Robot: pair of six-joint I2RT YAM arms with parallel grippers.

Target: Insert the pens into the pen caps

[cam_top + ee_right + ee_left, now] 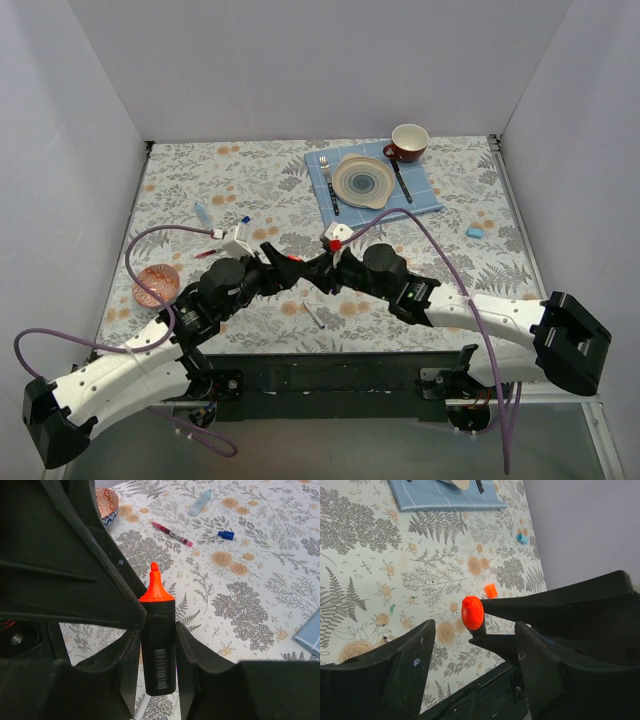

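My right gripper [157, 630] is shut on the short black marker [158, 655], whose bare orange tip [472, 612] points toward my left gripper. My left gripper [474, 630] is open and empty, its jaws standing either side of that tip. The two grippers meet over the table's middle [305, 268]. The orange cap [491, 590] lies on the table just beyond the tip. The red pen [172, 534], the light-blue marker [200, 502] and a dark blue cap [226, 535] lie at the left. The white-grey pen [315, 316] lies near the front. A light-blue cap [475, 232] lies at the right.
A blue placemat [425, 190] at the back holds a plate [364, 181], a fork [327, 180] and a knife [400, 180], with a red cup [408, 143] behind it. A patterned bowl [157, 284] sits at the left. White walls enclose the table.
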